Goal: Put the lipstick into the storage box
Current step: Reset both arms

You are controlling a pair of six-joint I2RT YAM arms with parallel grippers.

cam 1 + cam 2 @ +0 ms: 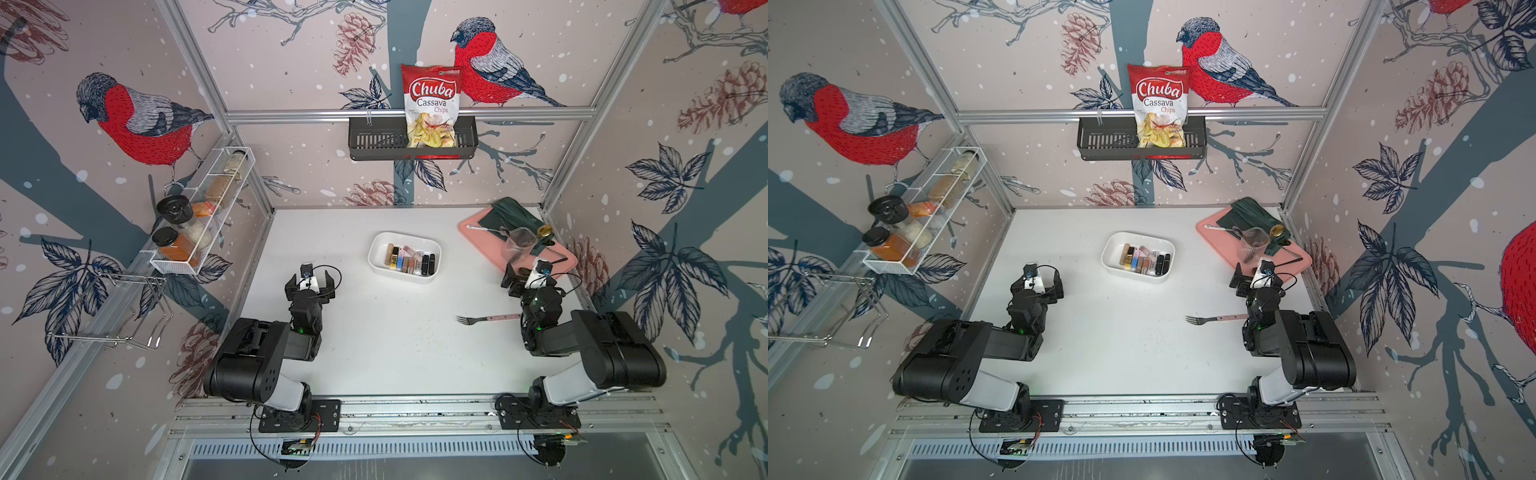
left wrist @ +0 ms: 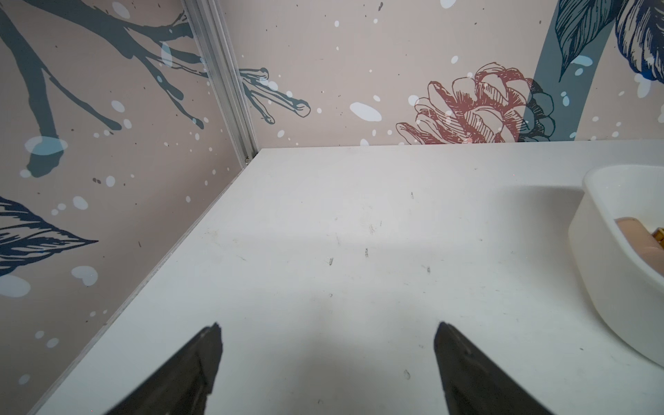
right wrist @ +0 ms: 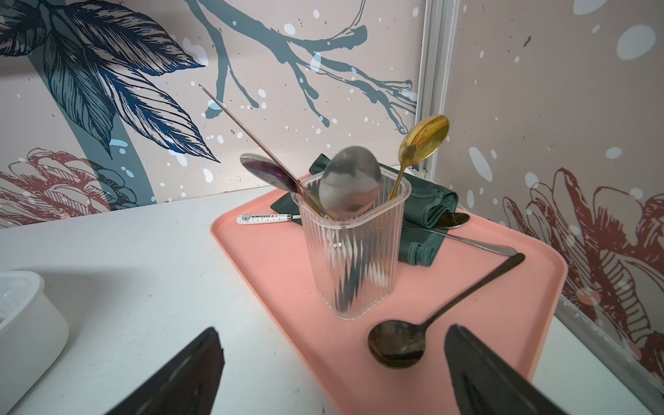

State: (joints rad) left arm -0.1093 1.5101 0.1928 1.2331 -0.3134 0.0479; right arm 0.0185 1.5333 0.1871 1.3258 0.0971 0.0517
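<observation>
The white storage box [image 1: 376, 249] [image 1: 1109, 249] stands mid-table toward the back. Several lipstick tubes [image 1: 411, 262] [image 1: 1144, 262] lie side by side inside it, and I see none elsewhere. My left gripper [image 1: 311, 279] [image 1: 1037, 282] hovers low over bare table to the box's front left, open and empty. In the left wrist view the left gripper [image 2: 328, 325] has only tabletop between its fingers, with the box wall [image 2: 611, 287] and a beige tube [image 2: 632, 233] at the edge. My right gripper [image 1: 532, 272] [image 3: 334, 327] is open and empty over the near corner of the pink tray.
The pink tray [image 1: 478, 226] [image 3: 503, 287] at the back right holds a clear ribbed cup [image 1: 517, 245] [image 3: 354, 251] of spoons, a green cloth and a black spoon [image 3: 397, 343]. A fork [image 1: 486, 319] lies beside the right arm. A black wall basket [image 1: 374, 141] and a spice rack [image 1: 199, 216] hang on the walls.
</observation>
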